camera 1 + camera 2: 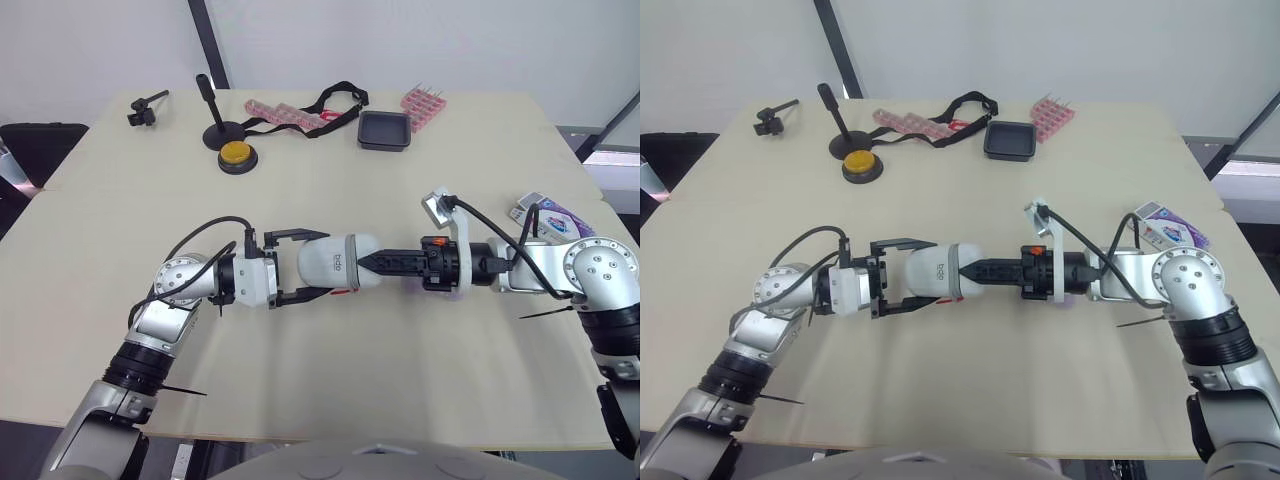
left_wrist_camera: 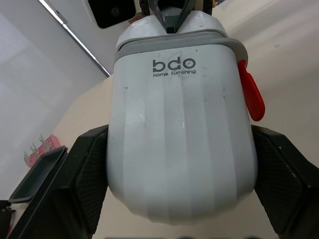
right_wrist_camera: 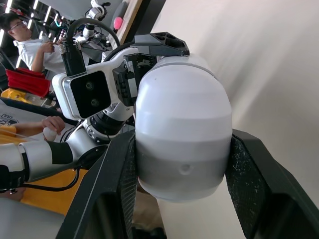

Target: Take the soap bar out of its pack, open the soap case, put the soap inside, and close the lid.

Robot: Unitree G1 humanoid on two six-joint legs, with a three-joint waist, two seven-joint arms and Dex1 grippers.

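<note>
Two grippers, one soap case point(image 2: 179, 139): my left gripper point(image 1: 318, 264) clamps one end, my right gripper point(image 3: 183, 144) the other.

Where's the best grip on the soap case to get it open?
By its two ends, coming in along its long axis. The soap case lies lengthwise between the arms: left gripper clamps the broad logo half, right gripper the shorter cap past the grey band. Likely stay off that seam and the red tab.
</note>
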